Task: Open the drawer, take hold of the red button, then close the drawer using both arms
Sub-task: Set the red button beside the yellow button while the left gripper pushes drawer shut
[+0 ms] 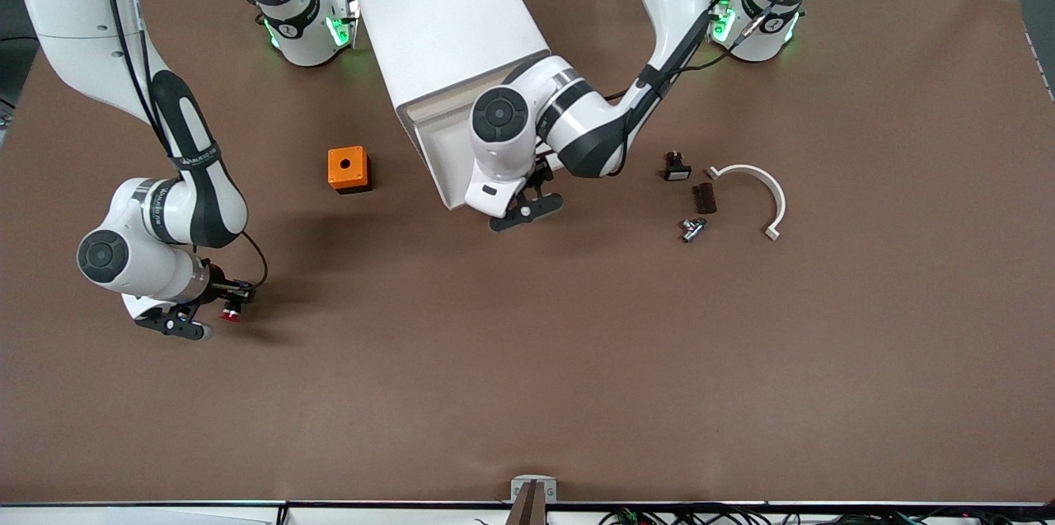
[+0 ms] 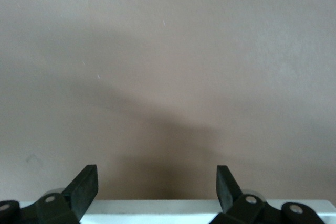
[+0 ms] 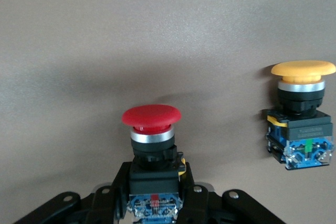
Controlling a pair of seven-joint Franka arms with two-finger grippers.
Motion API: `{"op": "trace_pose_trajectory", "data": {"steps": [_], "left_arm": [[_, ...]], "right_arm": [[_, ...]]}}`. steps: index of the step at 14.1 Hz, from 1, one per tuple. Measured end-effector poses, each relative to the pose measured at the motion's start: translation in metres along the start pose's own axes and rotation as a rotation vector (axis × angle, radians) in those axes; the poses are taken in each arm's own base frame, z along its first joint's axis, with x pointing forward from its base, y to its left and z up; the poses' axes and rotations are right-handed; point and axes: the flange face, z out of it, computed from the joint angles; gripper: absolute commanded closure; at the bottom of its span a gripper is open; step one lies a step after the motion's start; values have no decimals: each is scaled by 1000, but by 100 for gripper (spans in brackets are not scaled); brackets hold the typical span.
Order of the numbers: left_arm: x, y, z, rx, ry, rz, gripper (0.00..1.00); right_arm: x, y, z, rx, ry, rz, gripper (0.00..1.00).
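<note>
My right gripper [image 1: 219, 309] is shut on the black-and-blue body of the red-capped button [image 1: 230, 313], holding it just above the table near the right arm's end. In the right wrist view the button [image 3: 151, 121] sits between the fingers of the right gripper [image 3: 153, 184]. The white cabinet [image 1: 445, 14] stands at the middle of the robots' side of the table. My left gripper [image 1: 527, 210] is open in front of its drawers [image 1: 441, 154]. In the left wrist view the gripper [image 2: 157, 174] is open, with a white edge [image 2: 157, 208] between the fingers. How far out the drawer stands is hidden.
A like button with an orange cap [image 3: 302, 116] lies on the table beside the held one. An orange cube with a hole [image 1: 349, 169] sits beside the cabinet. A small black part [image 1: 677, 167], a dark block [image 1: 704, 198], a metal piece [image 1: 693, 228] and a white curved piece [image 1: 762, 187] lie toward the left arm's end.
</note>
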Motion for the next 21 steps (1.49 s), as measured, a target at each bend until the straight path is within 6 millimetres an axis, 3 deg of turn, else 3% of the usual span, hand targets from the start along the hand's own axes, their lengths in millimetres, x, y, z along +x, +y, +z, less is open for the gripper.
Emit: {"op": "trace_pose_trajectory", "data": {"steps": [2,3,5,11,14,17,21], "left_arm": [[-10,3,1,-10,-34,-8,1],[-13,4,1,-17,-56,-14,1],[-19,5,3,-25,-95,-26,1],[-46,10,14,-25,-181,-52,1],[-60,12,20,-22,-226,-66,1],[-64,9,30,-14,-273,-88,1],[-69,9,35,-23,-342,-121,1]], "right_arm": [[0,3,2,0,-3,-37,97],[0,5,4,0,-5,-46,77],[0,8,7,-1,-10,-51,0],[2,4,4,2,-6,-59,0],[4,0,-14,4,-41,-66,0],[5,-1,-65,7,-71,-77,0],[-14,5,-158,15,-134,-157,0]]}}
